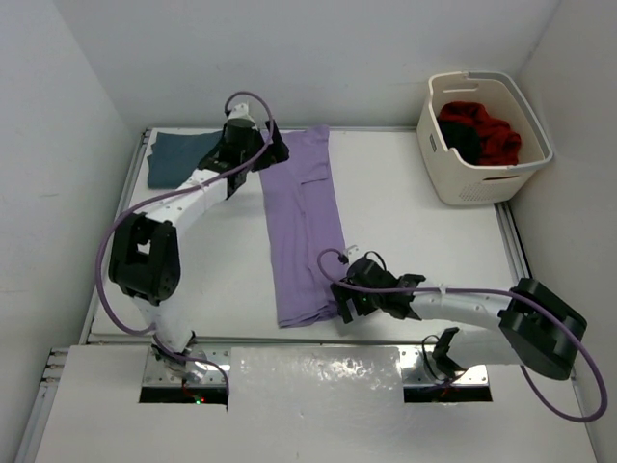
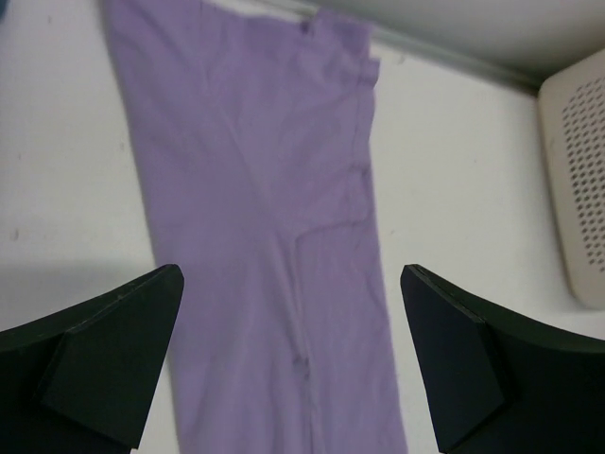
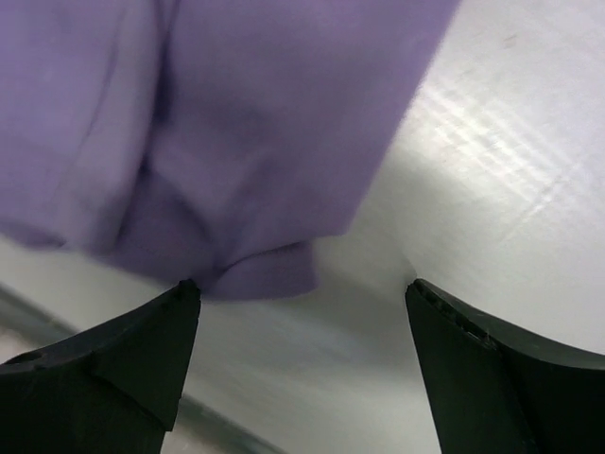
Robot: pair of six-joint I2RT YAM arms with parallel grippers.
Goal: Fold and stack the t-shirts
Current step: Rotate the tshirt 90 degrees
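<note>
white table [image 1: 415,222] bears a teal shirt [image 1: 174,159] the top view shows.

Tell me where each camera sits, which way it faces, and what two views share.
Top external: above and behind, looking down on the table; both arms show.
Left wrist: on the left arm, facing down at the lavender shirt, basket at right; open fingers show.
Right wrist: low over the shirt's near corner; open fingers show.
Shared: all three see the lavender shirt.
</note>
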